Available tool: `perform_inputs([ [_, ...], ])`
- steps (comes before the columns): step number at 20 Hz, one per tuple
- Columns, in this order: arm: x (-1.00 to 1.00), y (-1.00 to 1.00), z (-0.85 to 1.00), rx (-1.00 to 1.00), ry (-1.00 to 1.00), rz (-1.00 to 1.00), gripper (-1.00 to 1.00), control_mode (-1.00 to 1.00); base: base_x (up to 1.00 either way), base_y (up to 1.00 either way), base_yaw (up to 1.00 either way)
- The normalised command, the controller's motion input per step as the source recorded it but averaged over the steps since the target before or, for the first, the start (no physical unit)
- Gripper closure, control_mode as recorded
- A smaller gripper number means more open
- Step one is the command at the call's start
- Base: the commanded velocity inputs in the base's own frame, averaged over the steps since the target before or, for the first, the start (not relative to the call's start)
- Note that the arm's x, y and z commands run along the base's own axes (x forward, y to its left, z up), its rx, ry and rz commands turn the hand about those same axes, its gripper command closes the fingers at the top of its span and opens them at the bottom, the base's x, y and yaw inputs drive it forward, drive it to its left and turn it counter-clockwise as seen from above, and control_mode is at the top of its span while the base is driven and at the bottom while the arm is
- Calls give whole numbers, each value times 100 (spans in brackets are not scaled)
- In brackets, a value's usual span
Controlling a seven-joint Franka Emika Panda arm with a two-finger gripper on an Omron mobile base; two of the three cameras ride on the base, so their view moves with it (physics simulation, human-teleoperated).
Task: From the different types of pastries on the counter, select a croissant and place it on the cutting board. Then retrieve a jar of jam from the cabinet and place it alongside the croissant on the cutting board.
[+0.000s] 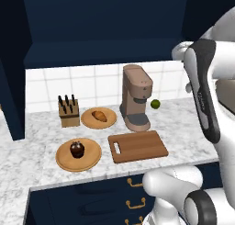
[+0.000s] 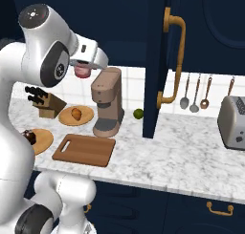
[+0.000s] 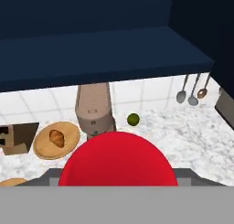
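The jar of jam [image 2: 82, 74], red-lidded, hangs in the air beside the top of the coffee machine with my gripper [image 2: 82, 68] shut on it. Its red lid [image 3: 118, 160] bulges up at the bottom of the hand view. The croissant [image 1: 99, 115] lies on a round wooden plate behind the bare cutting board [image 1: 137, 146]. A dark cupcake [image 1: 77, 149] sits on a second round plate to the board's left. The navy cabinet [image 1: 105, 22] is above the counter [image 1: 183, 127], and its shelf [image 3: 100, 49] shows ahead of the hand.
A brown coffee machine [image 1: 136, 98] stands behind the board, with a green lime [image 1: 155, 104] to its right and a knife block [image 1: 69, 112] at the left. The open cabinet door [image 2: 162, 61] juts out right of the machine. Beyond it are hanging utensils [image 2: 195, 92] and a toaster [image 2: 233, 122].
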Motion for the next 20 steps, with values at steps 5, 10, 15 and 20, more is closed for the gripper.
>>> perform_inputs([
  [5, -74, 97, -23, -15, 7, 35, 100, -100, 0, 0, 0],
  [10, -26, 32, -46, -6, 11, 48, 100, -100, 0, 0, 0],
  [15, 17, 31, -64, 0, 0, 57, 100, -100, 0, 0, 0],
  [20, 15, 64, -69, 0, 0, 55, 100, -100, 0, 0, 0],
])
